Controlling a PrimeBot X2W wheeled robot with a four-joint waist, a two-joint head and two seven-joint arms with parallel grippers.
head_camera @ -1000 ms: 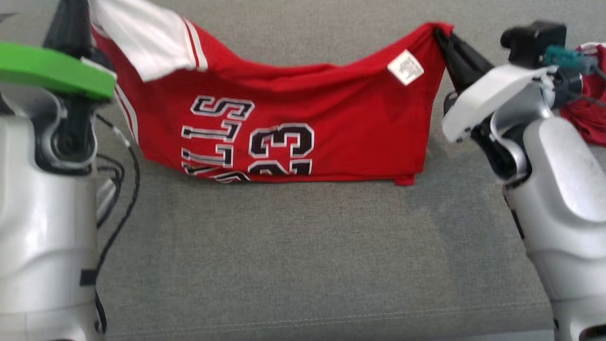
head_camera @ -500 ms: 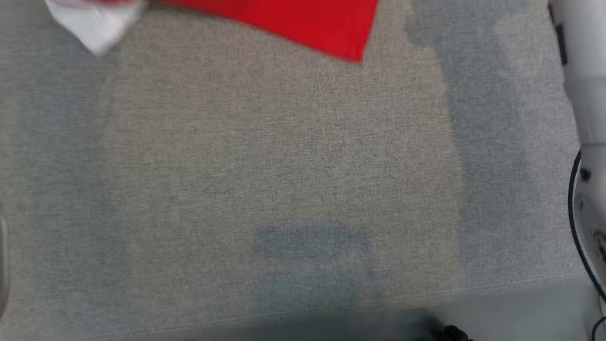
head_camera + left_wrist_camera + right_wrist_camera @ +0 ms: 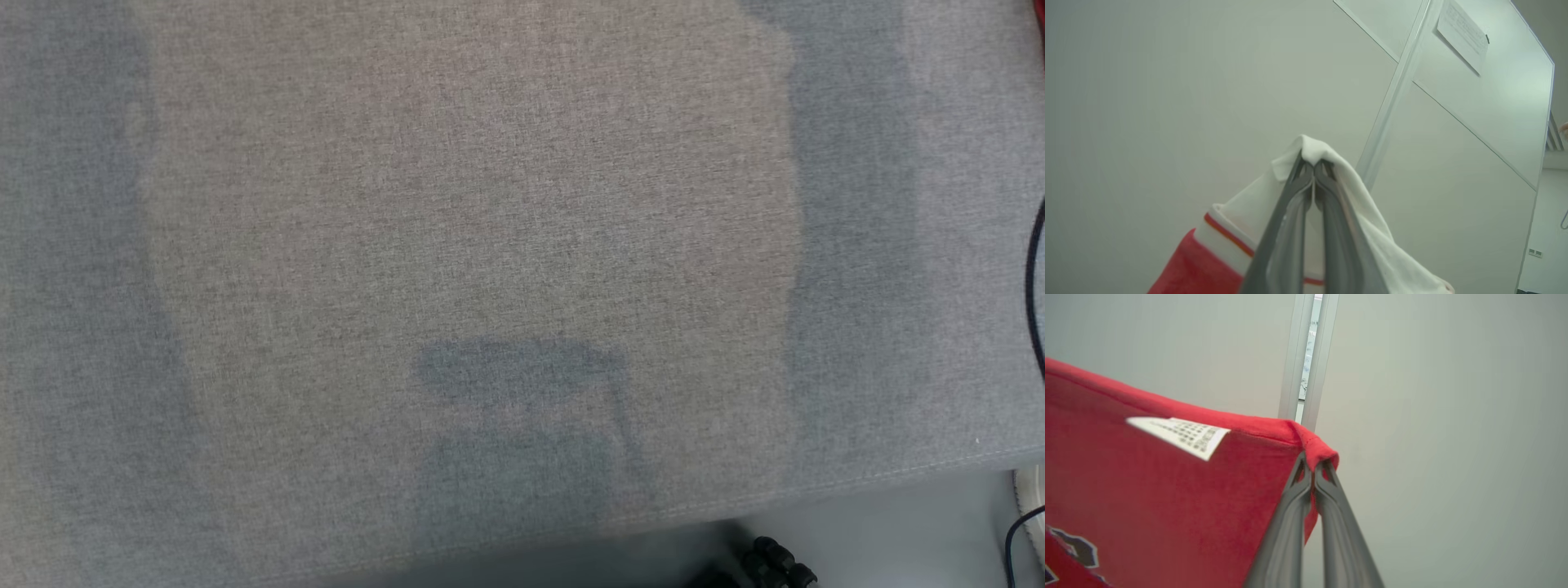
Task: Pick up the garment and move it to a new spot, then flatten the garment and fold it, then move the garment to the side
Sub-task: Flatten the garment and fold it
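Note:
The garment is a red jersey with white sleeves and black-and-white lettering. In the left wrist view my left gripper is shut on a fold of its white sleeve, with the red-trimmed edge hanging below. In the right wrist view my right gripper is shut on a red hem corner of the garment, close to a white label. Both held parts are raised against a pale wall. A red sliver touches the head view's top right corner.
A grey fabric surface spreads across the head view, with soft shadows on it and a seamed front edge. A black cable runs at the right edge. Dark connectors lie on the floor below. A metal post stands behind the garment.
The head camera has moved, so the whole picture shifted: the jersey and both arms slid up and out of it, leaving grey fabric and shadows.

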